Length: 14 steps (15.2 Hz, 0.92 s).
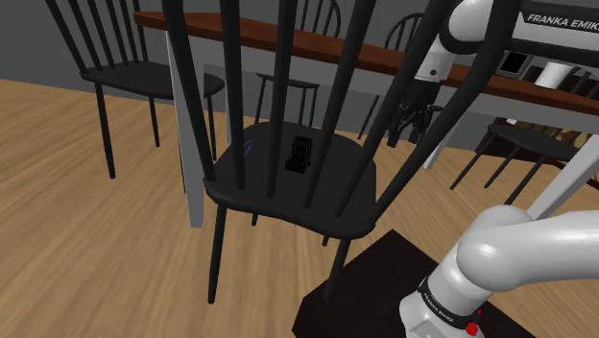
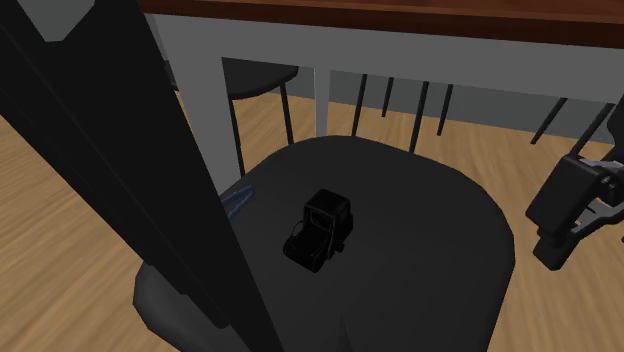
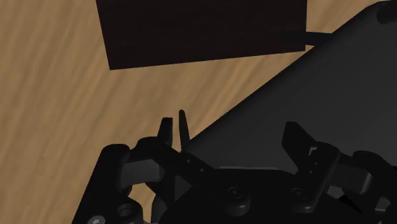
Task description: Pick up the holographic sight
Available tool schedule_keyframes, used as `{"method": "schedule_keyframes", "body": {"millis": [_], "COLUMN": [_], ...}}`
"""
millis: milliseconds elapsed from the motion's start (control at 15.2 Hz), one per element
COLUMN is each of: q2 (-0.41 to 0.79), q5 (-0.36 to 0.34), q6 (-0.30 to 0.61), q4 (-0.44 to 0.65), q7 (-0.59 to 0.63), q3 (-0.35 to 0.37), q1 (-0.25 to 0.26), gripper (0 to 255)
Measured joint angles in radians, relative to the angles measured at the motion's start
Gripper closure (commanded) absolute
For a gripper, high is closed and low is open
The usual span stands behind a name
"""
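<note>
The holographic sight is a small black boxy thing lying near the middle of a black chair seat. The second exterior view has the sight on the round seat. My gripper hangs beyond the seat's far edge on the shoulder view's right, clear of the sight. It appears at the second exterior view's right edge, beside the seat. In the wrist view the gripper is open, nothing between its fingers, over the seat's edge and the wood floor.
The chair's tall black back spindles stand between the shoulder camera and the sight. A brown-topped table with pale legs stands behind, with more black chairs around. A thin blue object lies at the seat's edge. The dark stand rests on the floor.
</note>
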Motion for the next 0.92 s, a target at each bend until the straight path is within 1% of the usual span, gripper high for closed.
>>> {"method": "schedule_keyframes", "body": {"millis": [132, 594, 726, 924], "q2": [0.013, 0.174, 0.242, 0.326], "q5": [0.005, 0.055, 0.06, 0.062], "q6": [0.007, 0.093, 0.121, 0.135], "q4": [0.008, 0.108, 0.156, 0.236], "q7": [0.008, 0.124, 0.159, 0.213], "q3": [0.008, 0.123, 0.156, 0.205], "q1": [0.003, 0.042, 0.049, 0.061], "gripper": [0, 0, 0, 0]}}
